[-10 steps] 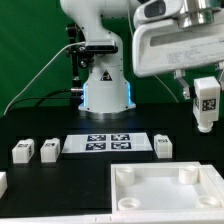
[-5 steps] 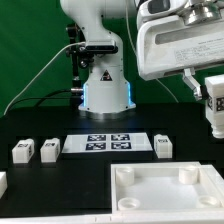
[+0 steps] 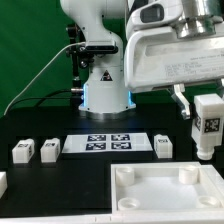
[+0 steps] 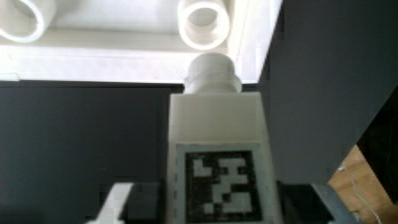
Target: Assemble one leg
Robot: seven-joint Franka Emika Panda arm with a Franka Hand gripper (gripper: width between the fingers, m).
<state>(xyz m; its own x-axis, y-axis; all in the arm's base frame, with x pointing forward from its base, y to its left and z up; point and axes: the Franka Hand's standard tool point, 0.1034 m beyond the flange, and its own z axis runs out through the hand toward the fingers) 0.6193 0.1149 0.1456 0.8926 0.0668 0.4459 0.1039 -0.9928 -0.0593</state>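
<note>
My gripper point(image 3: 207, 112) is shut on a leg point(image 3: 207, 124), a white block with a black-and-white tag, and holds it upright in the air at the exterior view's right, above the far right part of the large white tray-like piece point(image 3: 165, 191). In the wrist view the held leg point(image 4: 221, 130) fills the middle, its round peg pointing toward the tray piece point(image 4: 125, 45) and one of its corner sockets point(image 4: 208, 22). Three more legs lie on the black table: two at the exterior view's left point(image 3: 22, 151) point(image 3: 49, 150) and one point(image 3: 164, 145) right of the marker board.
The marker board point(image 3: 108, 144) lies flat in the middle of the table. The robot base point(image 3: 105, 85) stands behind it before a green backdrop. A white part point(image 3: 3, 183) shows at the left edge.
The gripper with the leg has swung back toward the exterior view's left and down a little, after drifting right half a second ago. The leg stays gripped.
</note>
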